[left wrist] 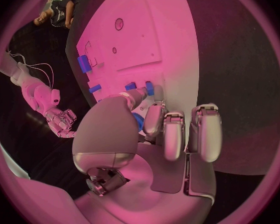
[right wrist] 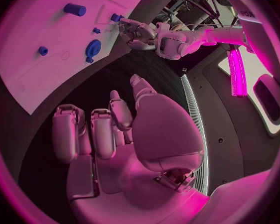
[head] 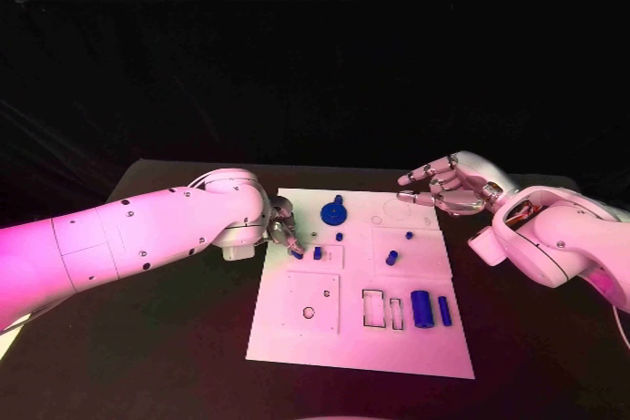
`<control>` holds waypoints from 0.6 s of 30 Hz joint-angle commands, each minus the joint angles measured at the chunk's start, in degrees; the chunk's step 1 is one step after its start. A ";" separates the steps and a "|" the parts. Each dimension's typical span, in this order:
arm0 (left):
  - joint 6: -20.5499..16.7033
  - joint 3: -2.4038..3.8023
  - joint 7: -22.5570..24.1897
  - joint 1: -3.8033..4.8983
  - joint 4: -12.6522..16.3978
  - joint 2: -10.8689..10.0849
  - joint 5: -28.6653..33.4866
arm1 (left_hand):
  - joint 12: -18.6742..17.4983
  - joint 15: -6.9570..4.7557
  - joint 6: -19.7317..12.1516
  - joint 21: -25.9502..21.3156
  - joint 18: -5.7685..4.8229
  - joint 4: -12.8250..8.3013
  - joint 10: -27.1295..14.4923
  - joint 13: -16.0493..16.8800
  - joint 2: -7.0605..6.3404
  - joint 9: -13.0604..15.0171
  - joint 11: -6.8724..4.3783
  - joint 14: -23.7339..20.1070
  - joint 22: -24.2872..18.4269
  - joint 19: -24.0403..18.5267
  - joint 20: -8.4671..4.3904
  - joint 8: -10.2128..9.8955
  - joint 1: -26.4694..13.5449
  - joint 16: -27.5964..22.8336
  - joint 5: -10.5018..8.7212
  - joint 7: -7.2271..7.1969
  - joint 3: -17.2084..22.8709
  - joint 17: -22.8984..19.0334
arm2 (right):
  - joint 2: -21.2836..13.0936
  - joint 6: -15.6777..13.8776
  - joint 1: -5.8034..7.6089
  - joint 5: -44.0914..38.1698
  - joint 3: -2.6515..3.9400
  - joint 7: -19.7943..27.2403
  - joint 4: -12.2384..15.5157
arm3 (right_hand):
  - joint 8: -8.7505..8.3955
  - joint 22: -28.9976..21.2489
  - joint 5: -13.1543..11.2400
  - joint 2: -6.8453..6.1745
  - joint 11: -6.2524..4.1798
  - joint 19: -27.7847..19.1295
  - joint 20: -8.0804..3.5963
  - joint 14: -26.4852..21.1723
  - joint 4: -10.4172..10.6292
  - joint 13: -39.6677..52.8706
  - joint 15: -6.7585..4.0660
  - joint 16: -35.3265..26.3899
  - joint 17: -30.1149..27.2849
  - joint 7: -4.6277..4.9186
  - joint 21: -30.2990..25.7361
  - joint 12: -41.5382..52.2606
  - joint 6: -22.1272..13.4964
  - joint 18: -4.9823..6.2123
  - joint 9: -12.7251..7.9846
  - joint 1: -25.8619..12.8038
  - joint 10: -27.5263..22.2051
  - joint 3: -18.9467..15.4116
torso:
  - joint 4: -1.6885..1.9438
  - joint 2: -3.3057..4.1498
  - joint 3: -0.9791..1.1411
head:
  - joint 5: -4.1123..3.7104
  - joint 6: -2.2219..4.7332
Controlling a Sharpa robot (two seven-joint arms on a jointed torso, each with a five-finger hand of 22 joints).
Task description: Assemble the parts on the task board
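The white task board (head: 361, 338) lies in the middle of the table. My left hand (head: 281, 230) is at its left edge, and in the left wrist view a small blue part (left wrist: 138, 120) sits pinched between the thumb and a finger. Two small blue pegs (head: 318, 252) lie just beyond the fingertips. A blue disc part (head: 333, 212) sits at the board's far end, and a blue cylinder (head: 421, 308) with a slimmer one (head: 445, 311) lies near right. My right hand (head: 446, 188) hovers over the far right corner, fingers apart, holding nothing.
More small blue pegs (head: 410, 235) stand mid-board, beside a square inset plate (head: 311, 302) and rectangular slots (head: 374, 308). The right wrist view shows the board (right wrist: 47, 69), the disc (right wrist: 92, 48) and my left hand (right wrist: 137, 32). Black table surrounds the board.
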 commanded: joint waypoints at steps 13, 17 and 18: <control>4.76 -0.28 -2.30 -0.28 -0.81 1.32 -0.17 | 0.66 -0.55 3.10 0.50 -0.62 -2.03 0.75 0.55 -0.73 -0.33 -0.60 5.96 12.80 4.87 -0.45 -0.14 -5.60 0.18 0.32 -2.02 2.26 15.07 | -0.17 0.52 -0.04 -0.33 0.00 0.10 0.42 | 0.20 2.09 0.19 0.35 -0.40 -0.29 -0.14 3.22 -0.04 -0.09 0.07 -0.29 2.32 0.04 -0.22 -0.07 0.36 1.11 0.07 -0.20 -0.13 -0.24 | 0.01 0.02 0.10 | -0.04 -0.14; 5.09 -0.29 -2.58 -0.28 -0.96 1.50 -0.98 | 0.61 -0.68 3.66 0.61 -0.65 -1.49 0.77 0.49 -0.95 -0.51 -0.74 5.96 12.92 4.92 -0.56 -0.28 -6.91 0.18 0.34 -2.17 1.20 15.07 | -0.18 0.46 -0.04 -0.35 0.00 0.14 0.47 | 0.18 1.94 0.30 0.44 -0.40 -0.38 -0.16 3.20 -0.01 -0.21 0.05 -0.41 2.17 0.04 -0.33 -0.22 0.36 1.15 0.11 -0.17 -0.19 -0.44 | 0.02 -0.02 0.07 | -0.06 -0.13; 5.05 -0.29 -2.63 -0.28 -0.99 1.52 -1.04 | 0.86 -0.71 3.85 0.65 -0.66 -1.40 0.90 0.76 -0.92 -0.52 -0.77 5.96 12.96 4.94 -0.58 -0.25 -7.10 0.18 0.34 -2.22 1.03 15.07 | -0.18 0.45 -0.04 -0.35 0.00 0.14 0.47 | 0.18 1.94 0.30 0.44 -0.40 -0.38 -0.16 3.20 -0.01 -0.21 0.05 -0.41 2.17 0.04 -0.33 -0.22 0.36 1.15 0.11 -0.17 -0.19 -0.44 | 0.02 -0.02 0.07 | -0.07 -0.12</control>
